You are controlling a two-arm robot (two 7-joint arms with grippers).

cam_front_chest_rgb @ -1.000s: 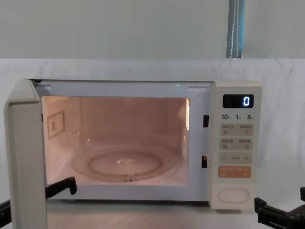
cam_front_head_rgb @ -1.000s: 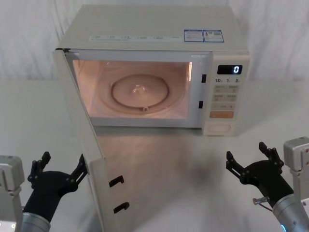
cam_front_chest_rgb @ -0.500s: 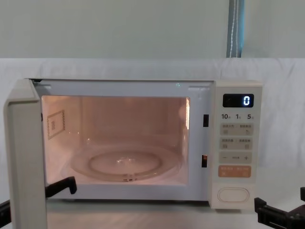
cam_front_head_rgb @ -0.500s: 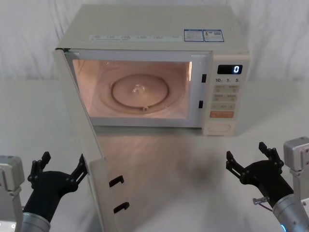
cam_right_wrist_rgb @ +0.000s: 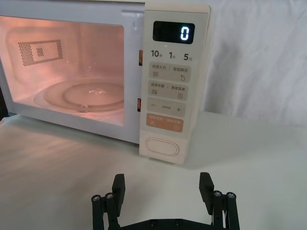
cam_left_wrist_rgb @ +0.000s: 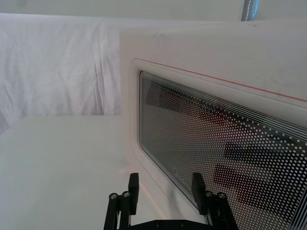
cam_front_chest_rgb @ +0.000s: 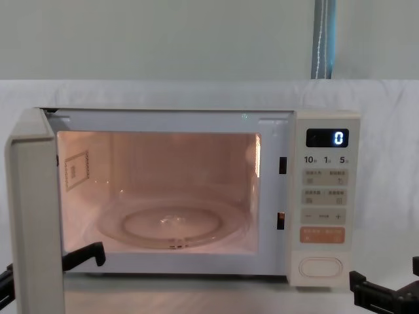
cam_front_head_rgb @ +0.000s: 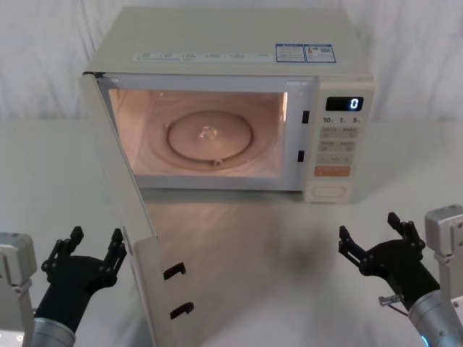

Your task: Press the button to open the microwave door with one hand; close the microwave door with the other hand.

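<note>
Microwave (cam_front_head_rgb: 231,108): I log it at the back of the white table (cam_front_head_rgb: 289,246), cavity lit, glass turntable (cam_front_head_rgb: 211,136) inside, display (cam_front_head_rgb: 344,103) reading 0.

Door (cam_front_head_rgb: 126,217): swung wide open on its left hinge, free edge pointing toward the robot. From the head view I see its inner face and two latch hooks (cam_front_head_rgb: 176,289) on the edge. In the left wrist view the outer face with the dotted dark window (cam_left_wrist_rgb: 225,153) stands right in front of the camera.

Button (cam_front_head_rgb: 329,191): at the bottom of the control panel, below the orange key (cam_front_head_rgb: 332,171); untouched. I also see it in the right wrist view (cam_right_wrist_rgb: 162,147) and chest view (cam_front_chest_rgb: 321,267).

Left gripper (cam_front_head_rgb: 92,249): low at the near left, just beside the door's outer face, fingers spread apart and empty. I cannot tell whether the nearer finger touches the door.

Right gripper (cam_front_head_rgb: 372,235): low at the near right, well short of the panel, fingers spread wide, holding nothing. The right wrist view has the button straight ahead between its fingers (cam_right_wrist_rgb: 118,184).
</note>
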